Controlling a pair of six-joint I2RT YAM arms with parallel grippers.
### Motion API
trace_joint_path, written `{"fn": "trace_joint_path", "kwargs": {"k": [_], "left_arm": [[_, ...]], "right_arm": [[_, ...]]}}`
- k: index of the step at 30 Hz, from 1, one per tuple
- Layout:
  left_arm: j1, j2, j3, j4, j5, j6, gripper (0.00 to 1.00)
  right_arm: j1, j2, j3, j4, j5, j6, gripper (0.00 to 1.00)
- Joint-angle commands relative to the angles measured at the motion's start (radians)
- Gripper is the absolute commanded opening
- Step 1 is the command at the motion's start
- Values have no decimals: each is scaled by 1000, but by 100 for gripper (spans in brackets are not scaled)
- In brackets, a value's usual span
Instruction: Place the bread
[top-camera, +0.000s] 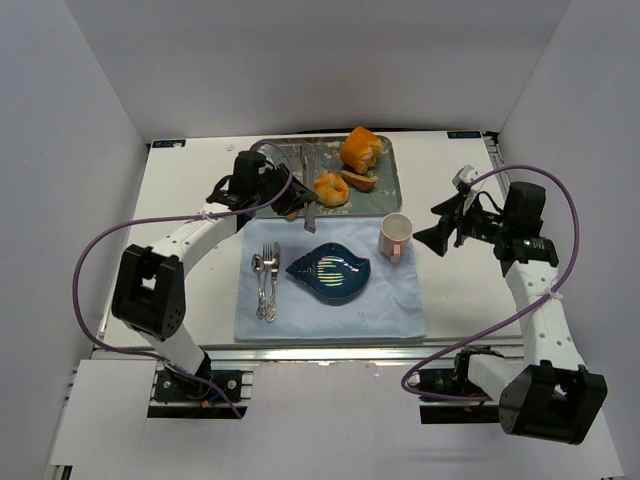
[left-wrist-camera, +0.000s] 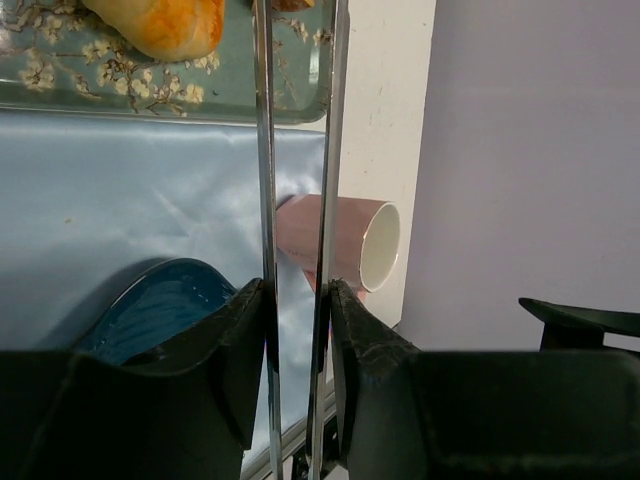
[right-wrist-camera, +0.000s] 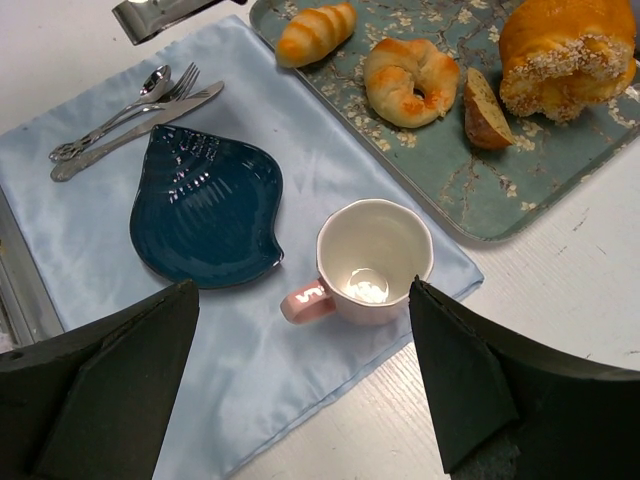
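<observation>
The bread, a small slim piece with a dark crust and a pale cut face, lies on the floral tray between a ring-shaped croissant roll and a big orange bun. It also shows in the top view. My left gripper is at the tray's front left, holding metal tongs. The tong blades reach out over the blue cloth toward the plate. My right gripper is open and empty, just right of the cup, well away from the bread.
A pink cup and a dark blue leaf-shaped plate stand on a light blue cloth, with cutlery on its left. A small ridged roll lies at the tray's left end. White walls enclose the table.
</observation>
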Motion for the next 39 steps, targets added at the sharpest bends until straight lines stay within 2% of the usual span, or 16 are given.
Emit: {"fn": "trace_joint_path", "kwargs": {"k": [1, 12, 20, 39], "left_arm": [[-14, 24, 57, 33, 28, -13, 41], [-42, 132, 149, 41, 50, -36, 41], [-70, 187, 155, 84, 64, -97, 42], [-76, 268, 196, 75, 57, -149, 50]], "right_arm": [[-9, -20, -10, 26, -20, 3, 89], [-24, -19, -25, 33, -23, 4, 89], [-28, -17, -31, 38, -29, 9, 89], [-32, -14, -42, 42, -38, 9, 89]]}}
